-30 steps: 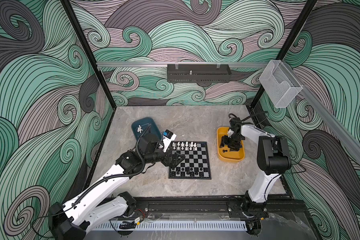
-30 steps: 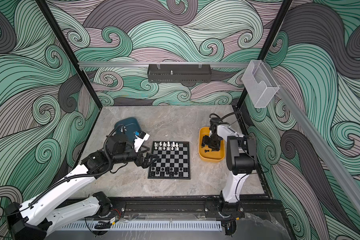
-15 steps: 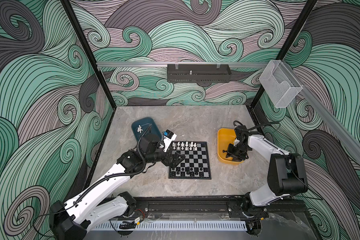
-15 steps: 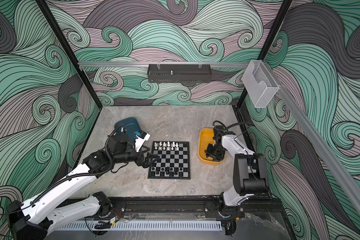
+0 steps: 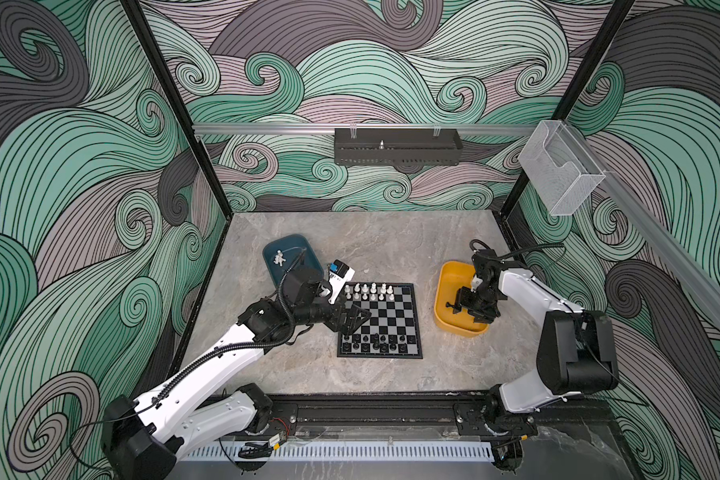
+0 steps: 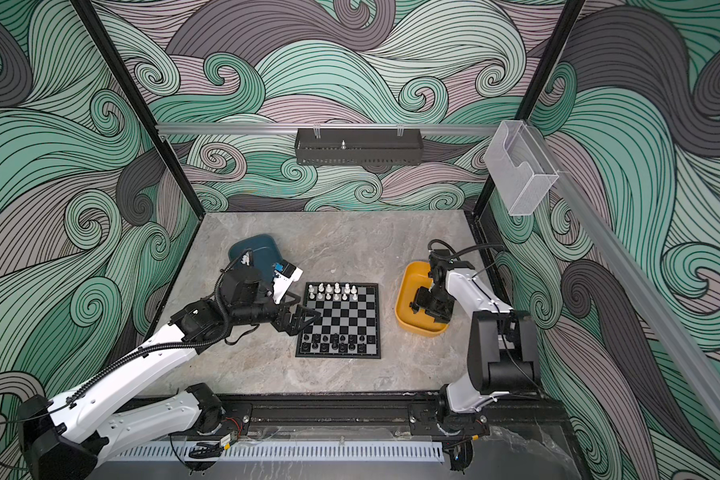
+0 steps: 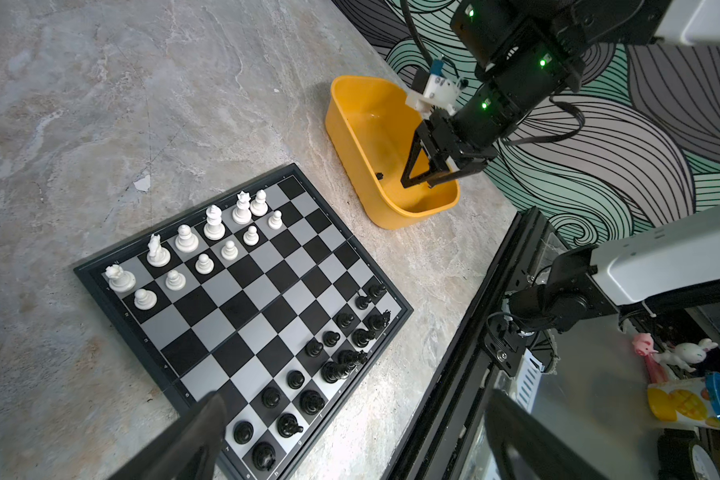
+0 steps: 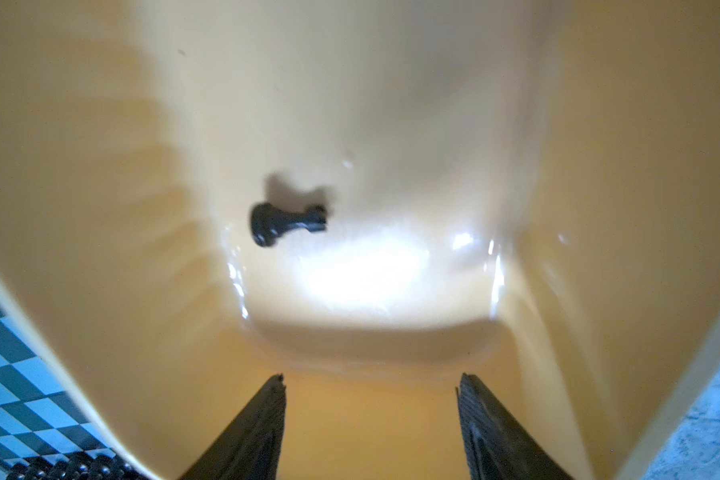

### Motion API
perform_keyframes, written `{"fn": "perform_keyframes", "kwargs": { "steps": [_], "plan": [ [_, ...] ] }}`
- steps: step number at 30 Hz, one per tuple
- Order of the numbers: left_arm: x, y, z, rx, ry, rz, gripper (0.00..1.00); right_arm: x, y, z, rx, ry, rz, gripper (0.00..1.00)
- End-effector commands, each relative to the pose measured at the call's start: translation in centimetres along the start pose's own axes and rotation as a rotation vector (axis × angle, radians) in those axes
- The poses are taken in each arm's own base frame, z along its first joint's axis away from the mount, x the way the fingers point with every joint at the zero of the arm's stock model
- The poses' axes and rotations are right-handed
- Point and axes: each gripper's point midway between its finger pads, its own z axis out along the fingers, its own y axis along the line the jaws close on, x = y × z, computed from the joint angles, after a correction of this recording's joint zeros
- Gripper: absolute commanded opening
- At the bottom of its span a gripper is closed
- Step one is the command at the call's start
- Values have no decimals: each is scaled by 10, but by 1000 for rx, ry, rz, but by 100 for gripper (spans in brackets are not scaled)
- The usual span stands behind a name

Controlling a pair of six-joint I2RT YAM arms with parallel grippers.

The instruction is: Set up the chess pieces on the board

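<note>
The board (image 5: 380, 321) lies flat in the middle of the grey marbled table (image 5: 375, 245). It is a thin square of glossy black and silver-grey checks inside a narrow black border. Along its far edge the white chess pieces (image 7: 214, 222), smooth pale plastic on round bases, stand upright in two part-filled rows, and the shiny black chess pieces (image 7: 333, 370) stand in two rows along the near edge. A few more white pieces (image 5: 279, 258) lie in the teal tray (image 5: 292, 249) by the board's far left corner. One black piece (image 8: 285, 224) lies on its side on the glossy floor of the deep, round-cornered yellow tray (image 5: 445, 282) to the right of the board. The right claw (image 8: 371, 376) is down inside that tray, jaws partly apart and holding nothing. The left claw (image 5: 353, 320) hovers over the board's left edge, spread wide and empty.
</note>
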Motion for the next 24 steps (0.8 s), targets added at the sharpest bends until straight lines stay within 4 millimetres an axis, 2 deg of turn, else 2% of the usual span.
{"fn": "perform_keyframes", "kwargs": {
  "steps": [1, 3, 5, 6, 8, 10, 12, 15, 20, 24],
  "plan": [
    [0, 3, 1, -13, 2, 8, 99, -12, 6, 5, 100, -24, -95, 70],
    [-1, 4, 0, -19, -1, 10, 99, -14, 4, 10, 159, -19, -119, 63],
    [-1, 4, -1, -25, -8, 10, 99, -15, 3, 15, 191, -4, -135, 51],
    [-2, 5, -2, -27, -11, 12, 98, -14, 3, 16, 201, 0, -148, 51],
    [-1, 6, -1, -31, -5, 11, 99, -9, 6, 16, 218, 0, -195, 61],
    [-1, 5, -1, -30, -3, 11, 99, -5, 4, 16, 244, 5, -219, 65],
    [-2, 5, -1, -29, -7, 11, 98, -4, -1, 20, 276, 10, -227, 64],
    [-2, 5, 0, -25, -6, 11, 99, -8, -5, 27, 309, 21, -228, 55],
    [-1, 5, 0, -26, -5, 9, 99, -25, -6, 31, 352, -11, -222, 55],
    [-1, 4, 1, -22, -3, 7, 99, -41, 4, 31, 331, -48, -232, 61]
  ]
}}
